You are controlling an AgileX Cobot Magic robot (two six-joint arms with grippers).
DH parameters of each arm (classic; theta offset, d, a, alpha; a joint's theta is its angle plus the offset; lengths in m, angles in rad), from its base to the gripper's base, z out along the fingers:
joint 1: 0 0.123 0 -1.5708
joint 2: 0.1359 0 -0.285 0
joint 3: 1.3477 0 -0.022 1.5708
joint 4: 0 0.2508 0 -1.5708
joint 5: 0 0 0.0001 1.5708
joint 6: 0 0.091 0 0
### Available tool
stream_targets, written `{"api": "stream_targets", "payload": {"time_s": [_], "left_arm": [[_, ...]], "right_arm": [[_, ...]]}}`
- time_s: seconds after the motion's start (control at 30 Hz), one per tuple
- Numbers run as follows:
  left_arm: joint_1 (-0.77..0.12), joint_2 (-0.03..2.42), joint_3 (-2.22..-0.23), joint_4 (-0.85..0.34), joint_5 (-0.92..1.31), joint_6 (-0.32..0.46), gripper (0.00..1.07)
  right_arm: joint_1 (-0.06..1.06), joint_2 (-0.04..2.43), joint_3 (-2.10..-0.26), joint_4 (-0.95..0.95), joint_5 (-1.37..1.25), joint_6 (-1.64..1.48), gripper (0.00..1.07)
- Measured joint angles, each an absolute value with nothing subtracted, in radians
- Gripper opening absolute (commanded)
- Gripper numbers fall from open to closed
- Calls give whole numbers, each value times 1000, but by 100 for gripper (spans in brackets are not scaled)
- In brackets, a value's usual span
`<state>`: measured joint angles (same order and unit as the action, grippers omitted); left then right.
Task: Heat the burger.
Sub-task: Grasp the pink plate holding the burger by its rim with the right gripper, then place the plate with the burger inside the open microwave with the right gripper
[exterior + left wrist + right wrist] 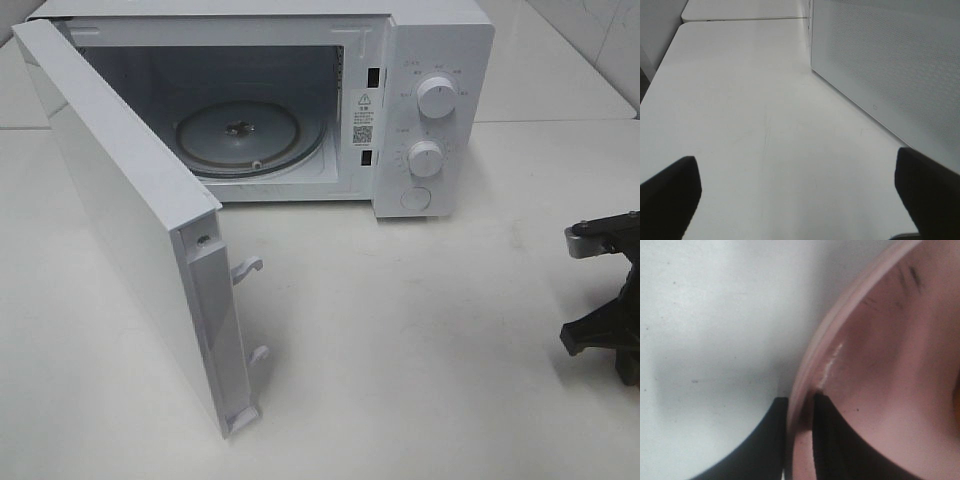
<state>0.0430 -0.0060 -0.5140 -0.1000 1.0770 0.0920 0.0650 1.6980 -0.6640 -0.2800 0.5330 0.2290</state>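
- Microwave (430, 60): one, white, standing at the back of the white worktop (420, 380).
- Door (120, 210): one, hinged on the left of the exterior view and swung wide open, with two white latch hooks (247, 268) on its free edge.
- Glass turntable (250, 135): one, lying flat in the bare cavity.
- Knobs (437, 97): two, one above the other on the control panel, with one round button (415, 198) below them.
- Left end effector (800, 200): wide open, its two dark fingertips (670, 195) well apart over the bare worktop with nothing between them; one dotted white panel (890, 65) stands just beside it.
- Right arm (605, 300): dark, cut off by the right edge of the exterior view, well apart from the microwave.
- Right end effector (800, 405): closed on the rim of one pink plate (880, 365), one finger outside the rim and one inside, both against it.
- Burger: I cannot tell where it sits. One orange-yellow sliver (957, 395) at the edge of the right wrist view, over the plate's inside, may be part of it.
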Motion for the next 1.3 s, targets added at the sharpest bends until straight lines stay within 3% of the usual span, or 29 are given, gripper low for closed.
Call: {"api": "stream_targets", "payload": {"time_s": [0.23, 0.93, 1.3], "left_arm": [[43, -6, -514, -100, 1077, 92, 98], [43, -6, -514, -100, 1077, 92, 98], [43, -6, -514, -100, 1077, 92, 98]], "right_arm": [[88, 1683, -663, -339, 566, 294, 0], [322, 1669, -659, -618, 725, 624, 0], [339, 1587, -659, -644, 806, 631, 0]]}}
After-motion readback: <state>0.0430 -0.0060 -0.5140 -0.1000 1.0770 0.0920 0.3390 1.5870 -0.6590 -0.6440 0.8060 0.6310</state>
